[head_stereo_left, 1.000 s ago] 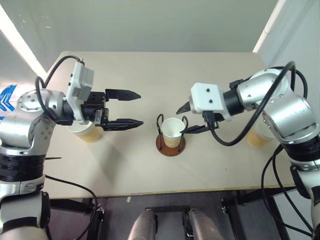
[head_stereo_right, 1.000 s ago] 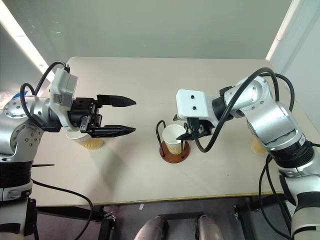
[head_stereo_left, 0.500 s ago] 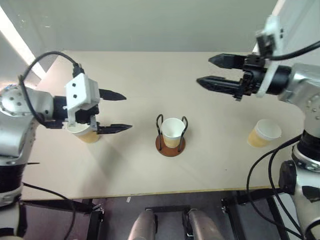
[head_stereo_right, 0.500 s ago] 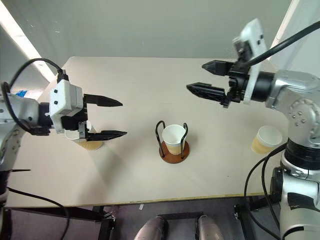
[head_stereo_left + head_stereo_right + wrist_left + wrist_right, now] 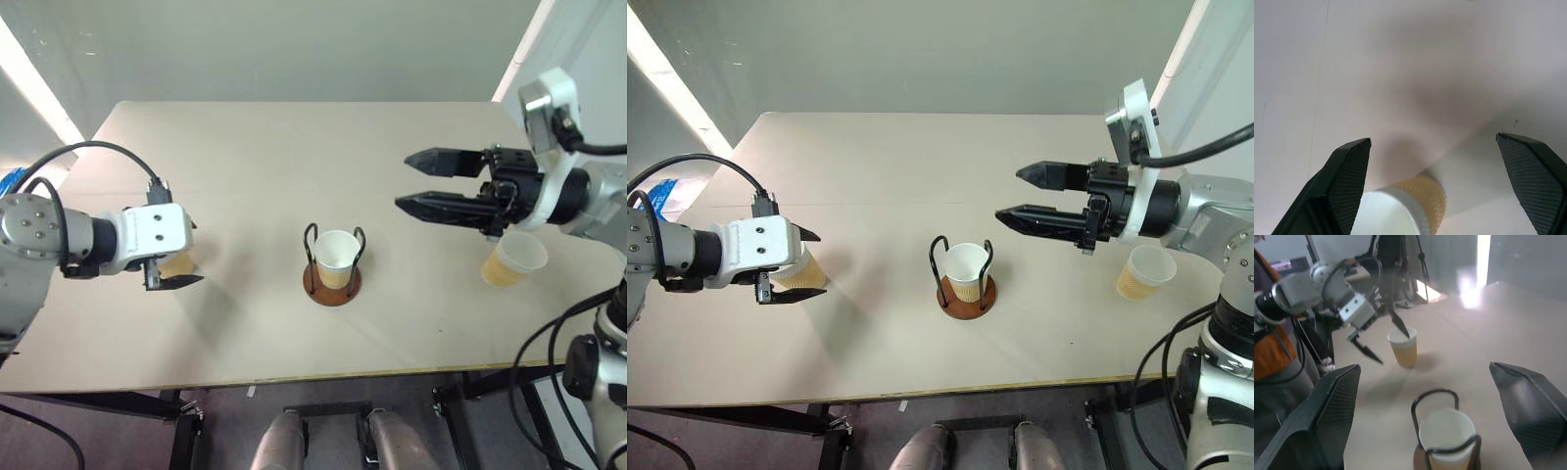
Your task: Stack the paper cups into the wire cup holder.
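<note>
Paper cups: you have one in the wire cup holder [image 5: 332, 282] mid-worktop [image 5: 294, 147], one [image 5: 801, 271] between the spread left gripper [image 5: 795, 264] fingers, one [image 5: 511, 261] near the right edge. Your right gripper [image 5: 419, 181] is spread and empty.

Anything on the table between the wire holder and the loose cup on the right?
Nothing: the right eye view shows bare table between the wire cup holder and that paper cup.

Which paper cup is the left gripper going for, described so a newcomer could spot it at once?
On the beige table, go to the robot's left of the wire cup holder at the centre. The paper cup there stands upright between the open left gripper's black fingers; unlike the cup in the holder and the one at the right edge, it has fingers on both sides.
</note>
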